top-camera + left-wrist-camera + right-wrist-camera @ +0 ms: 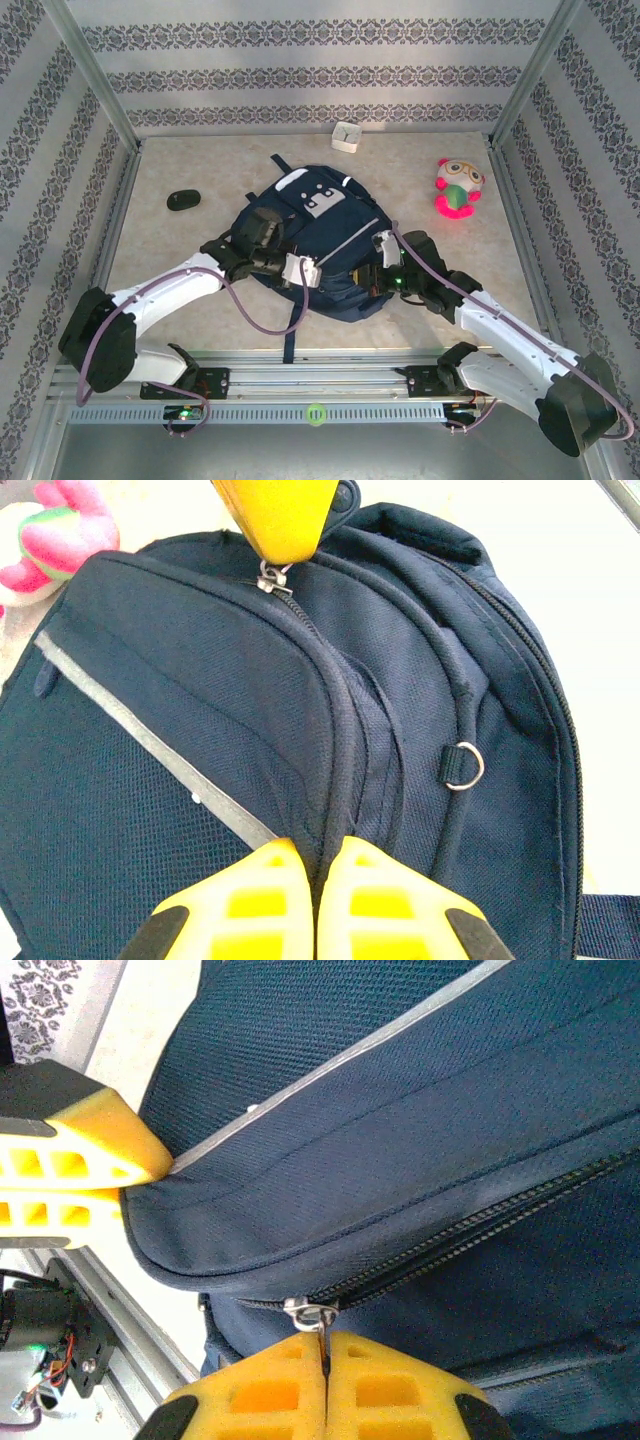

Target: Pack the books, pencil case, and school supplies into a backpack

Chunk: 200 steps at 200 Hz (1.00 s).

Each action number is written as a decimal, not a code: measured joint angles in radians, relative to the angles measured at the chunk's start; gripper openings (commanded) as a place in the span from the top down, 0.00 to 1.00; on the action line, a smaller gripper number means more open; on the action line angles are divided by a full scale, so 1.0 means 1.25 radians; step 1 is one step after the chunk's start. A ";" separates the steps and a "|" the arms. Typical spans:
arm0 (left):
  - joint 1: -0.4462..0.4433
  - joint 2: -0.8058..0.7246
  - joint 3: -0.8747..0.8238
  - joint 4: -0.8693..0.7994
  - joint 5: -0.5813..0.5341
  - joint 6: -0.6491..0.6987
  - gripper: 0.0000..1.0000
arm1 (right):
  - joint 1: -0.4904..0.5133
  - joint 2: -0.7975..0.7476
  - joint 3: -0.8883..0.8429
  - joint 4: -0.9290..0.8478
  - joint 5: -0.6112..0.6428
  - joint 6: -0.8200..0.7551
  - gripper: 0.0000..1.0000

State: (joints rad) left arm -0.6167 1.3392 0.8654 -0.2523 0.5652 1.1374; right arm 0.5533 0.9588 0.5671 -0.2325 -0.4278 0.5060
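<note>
The backpack lies in the middle of the surface, its top toward the robot. The left tool is pinched together on a seam fold of the backpack's front. The right tool is clamped on a zip pull at the backpack's side. The pencil case sits by the far wall, apart from the backpack. A plush toy lies to the right and a black oval to the left.

Beige table holding a navy backpack, with a black oval object left of it, plush toy right, small pale case beyond.
</note>
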 measured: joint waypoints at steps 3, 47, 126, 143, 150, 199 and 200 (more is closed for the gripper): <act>0.002 -0.006 -0.003 -0.001 0.000 -0.005 0.69 | 0.002 0.001 0.000 0.002 -0.001 0.000 1.00; 0.007 -0.114 -0.030 0.006 -0.006 -0.260 0.49 | 0.022 0.020 -0.011 0.007 0.021 0.012 1.00; -0.239 0.081 0.044 0.098 -0.324 -0.580 0.28 | 0.022 0.035 -0.011 0.012 0.022 0.012 1.00; -0.240 0.114 0.044 0.104 -0.373 -0.593 0.48 | 0.022 0.035 -0.011 0.013 0.022 0.011 1.00; -0.240 0.122 0.044 0.109 -0.390 -0.597 0.56 | 0.023 0.035 -0.011 0.013 0.022 0.011 1.00; -0.254 0.120 0.034 0.151 -0.398 -0.637 0.96 | 0.029 0.036 -0.011 0.031 0.046 0.007 1.00; -0.253 0.119 0.033 0.153 -0.396 -0.639 0.97 | 0.030 0.036 -0.011 0.031 0.046 0.006 1.00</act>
State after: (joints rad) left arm -0.9333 1.4876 0.9066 -0.0612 0.0700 0.3389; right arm 0.5903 1.0039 0.5533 -0.1936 -0.3706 0.5137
